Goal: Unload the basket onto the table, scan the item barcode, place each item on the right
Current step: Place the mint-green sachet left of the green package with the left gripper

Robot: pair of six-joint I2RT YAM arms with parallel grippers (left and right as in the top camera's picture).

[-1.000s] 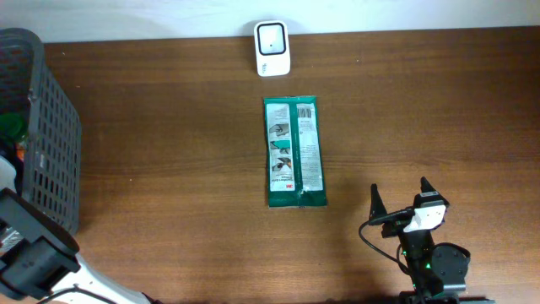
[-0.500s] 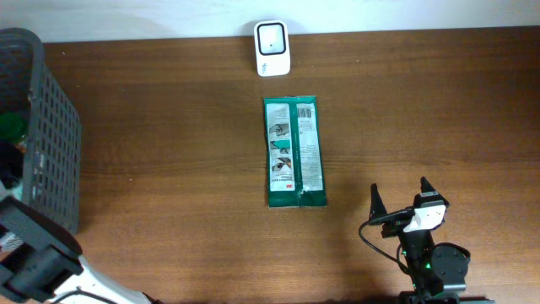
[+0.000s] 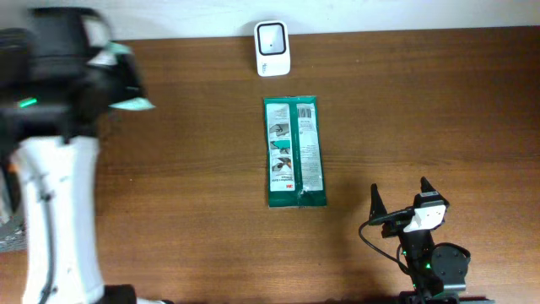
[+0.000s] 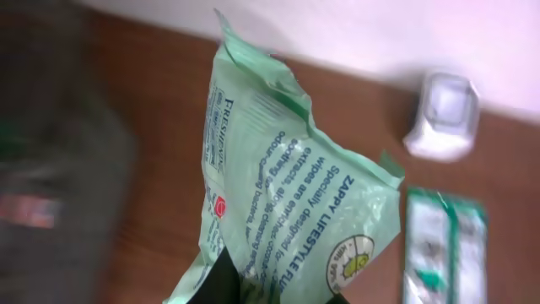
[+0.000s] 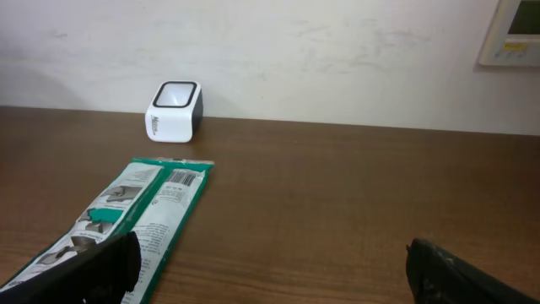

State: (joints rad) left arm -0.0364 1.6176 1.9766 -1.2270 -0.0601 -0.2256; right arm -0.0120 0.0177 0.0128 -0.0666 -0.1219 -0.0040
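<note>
Up at the desk's far left corner, the left gripper [image 4: 278,287] is clamped on the lower end of a pale green crinkled plastic wipes pouch [image 4: 287,186], its dark fingers [image 4: 221,283] pinching the film from both sides; the pouch is held in the air above the brown wooden desk [image 3: 186,194], printed face toward the wrist camera, its torn-looking top edge pointing away from the gripper; the overhead view of this arm is blurred; a small white box-shaped scanner with a dark window [image 3: 272,48] stands at the middle of the far edge, well apart from the pouch; just in front of it a long flat dark green packet [image 3: 295,152] lies flat on the middle of the desk, lengthwise from far to near, barcode at its far end; the right gripper [image 3: 399,192] sits near the desk's near right corner, its jaws spread wide with nothing between them
</note>
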